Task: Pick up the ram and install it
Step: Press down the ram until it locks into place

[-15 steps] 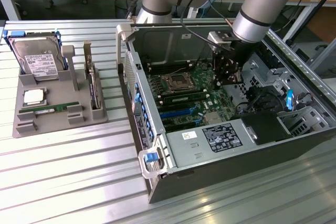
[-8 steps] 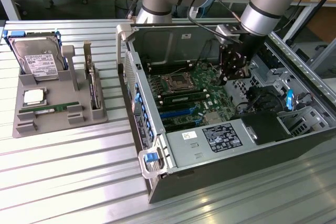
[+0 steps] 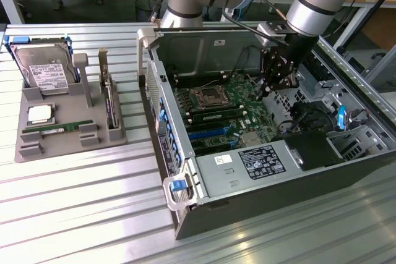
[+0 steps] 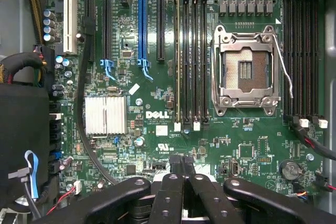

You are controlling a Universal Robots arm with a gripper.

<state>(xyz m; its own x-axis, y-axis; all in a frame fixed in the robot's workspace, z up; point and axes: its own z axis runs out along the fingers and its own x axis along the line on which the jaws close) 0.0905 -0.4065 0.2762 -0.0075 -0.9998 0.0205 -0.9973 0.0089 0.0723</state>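
Observation:
A ram stick, thin and green with a white label, lies flat in the grey holder at the exterior view's left. Another thin green stick stands on edge in a memory slot beside the CPU socket. My gripper hangs inside the open computer case, a short way above the motherboard. Its black fingers are pressed together, shut, with nothing between them. The gripper sits off the end of the memory slots, apart from the seated stick.
The holder also carries a silver hard drive, a CPU chip and an upright expansion card. Inside the case are a silver heatsink, black cable bundles and drive cages. The case walls stand close around the arm.

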